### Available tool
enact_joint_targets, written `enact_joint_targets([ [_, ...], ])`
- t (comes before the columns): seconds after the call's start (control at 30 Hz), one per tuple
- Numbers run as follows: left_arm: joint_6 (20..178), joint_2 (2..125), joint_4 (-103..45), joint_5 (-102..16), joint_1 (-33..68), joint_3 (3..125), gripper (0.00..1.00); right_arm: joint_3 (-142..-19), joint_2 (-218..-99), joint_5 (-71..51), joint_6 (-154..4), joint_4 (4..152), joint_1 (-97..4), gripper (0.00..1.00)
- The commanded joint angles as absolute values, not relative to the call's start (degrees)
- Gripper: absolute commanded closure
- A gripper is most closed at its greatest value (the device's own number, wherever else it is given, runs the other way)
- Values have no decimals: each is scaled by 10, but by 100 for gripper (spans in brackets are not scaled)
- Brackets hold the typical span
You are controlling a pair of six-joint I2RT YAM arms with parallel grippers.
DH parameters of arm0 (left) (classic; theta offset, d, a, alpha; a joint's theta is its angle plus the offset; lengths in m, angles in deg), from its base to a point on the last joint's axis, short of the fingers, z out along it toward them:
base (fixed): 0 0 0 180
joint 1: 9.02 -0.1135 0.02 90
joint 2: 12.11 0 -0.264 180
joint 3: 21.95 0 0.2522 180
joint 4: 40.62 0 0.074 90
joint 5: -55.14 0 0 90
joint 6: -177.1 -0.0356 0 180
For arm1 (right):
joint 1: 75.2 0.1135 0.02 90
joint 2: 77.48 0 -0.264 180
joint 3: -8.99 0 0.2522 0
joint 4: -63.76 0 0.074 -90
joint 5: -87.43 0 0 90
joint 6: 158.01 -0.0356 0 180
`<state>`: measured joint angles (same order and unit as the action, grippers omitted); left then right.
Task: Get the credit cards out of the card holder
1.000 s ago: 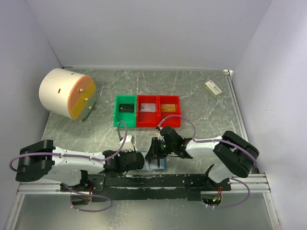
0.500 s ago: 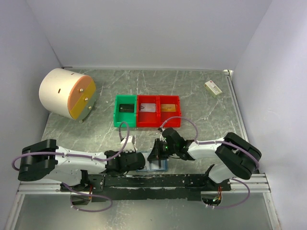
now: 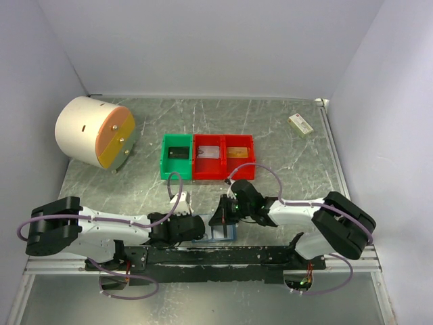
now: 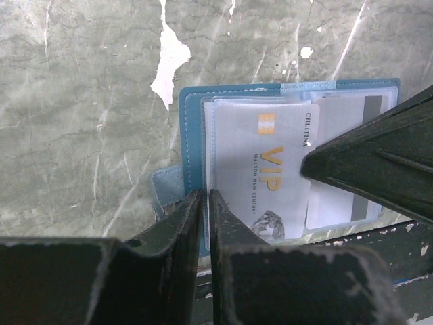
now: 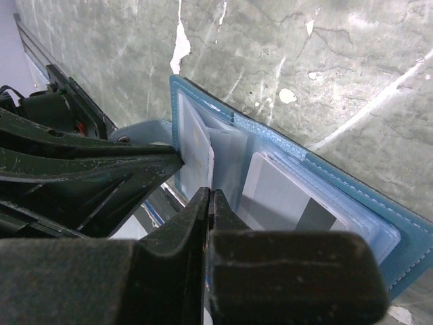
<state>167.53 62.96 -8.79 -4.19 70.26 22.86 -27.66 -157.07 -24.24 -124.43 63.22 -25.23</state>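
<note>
The blue card holder (image 3: 229, 235) lies open at the table's front edge, between both grippers. In the left wrist view the card holder (image 4: 193, 122) shows a white VIP credit card (image 4: 260, 169) in its left half and a second card with a dark stripe (image 4: 345, 203) in its right half. My left gripper (image 4: 205, 198) is shut on the holder's left edge. My right gripper (image 5: 210, 195) is shut on the edge of the white card (image 5: 196, 152), which stands partly out of its sleeve. The striped card (image 5: 284, 196) stays in its slot.
A green bin (image 3: 177, 156) and two red bins (image 3: 224, 156) stand behind the holder. A white drum with an orange face (image 3: 95, 132) is at the back left. A small cream box (image 3: 300, 124) is at the back right. The black rail (image 3: 223, 256) runs just in front.
The right gripper has shifted slightly to the right and nearer at the holder. The left gripper has stayed in place. Both have just shut.
</note>
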Motion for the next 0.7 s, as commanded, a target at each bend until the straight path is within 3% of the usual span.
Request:
enact_joint_targets([
  [0.0, 1675, 629, -77, -38, 701, 233, 79, -280, -1560, -263, -1231, 648, -262, 100],
  [0.3, 1670, 637, -86, -42, 701, 233, 79, -276, -1560, -310, -1222, 640, -284, 100],
  [0.67, 1666, 629, -95, -43, 701, 228, 79, -271, -1575, -339, -1229, 601, -286, 92],
])
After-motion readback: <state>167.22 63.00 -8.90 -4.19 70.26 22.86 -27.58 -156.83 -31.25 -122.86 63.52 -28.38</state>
